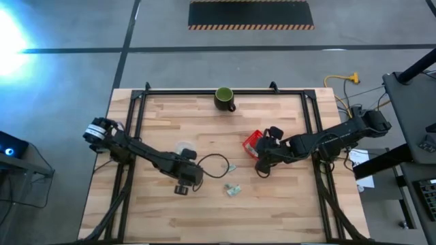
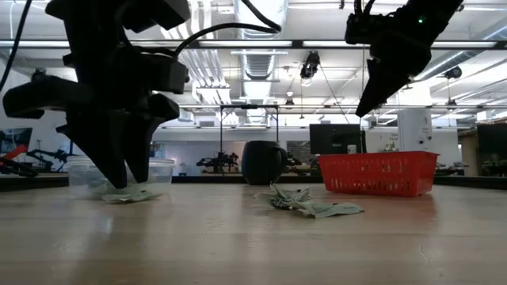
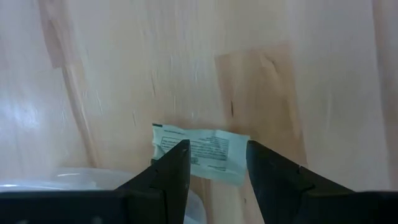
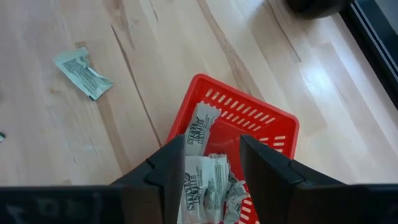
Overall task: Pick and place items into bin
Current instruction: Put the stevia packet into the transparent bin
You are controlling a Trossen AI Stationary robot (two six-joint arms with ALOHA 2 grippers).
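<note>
The left gripper [image 3: 214, 168], fingers spread, straddled one packet [image 3: 200, 152] mid-bench beside a clear tub [image 2: 162, 169]. The right gripper [image 4: 210, 163], also spread, hung over the red bin [image 4: 283, 124] holding several packets. Three loose packets [image 1: 233, 190] lay between, with bare wood toward the near edge.

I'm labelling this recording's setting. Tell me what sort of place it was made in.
Probably a robotics lab or workshop. Past the pale wooden table, the low view shows a large hall with exposed ceiling ducts and strip lights, and benches with equipment. The high view shows a concrete floor with a hazard-striped black mat.
</note>
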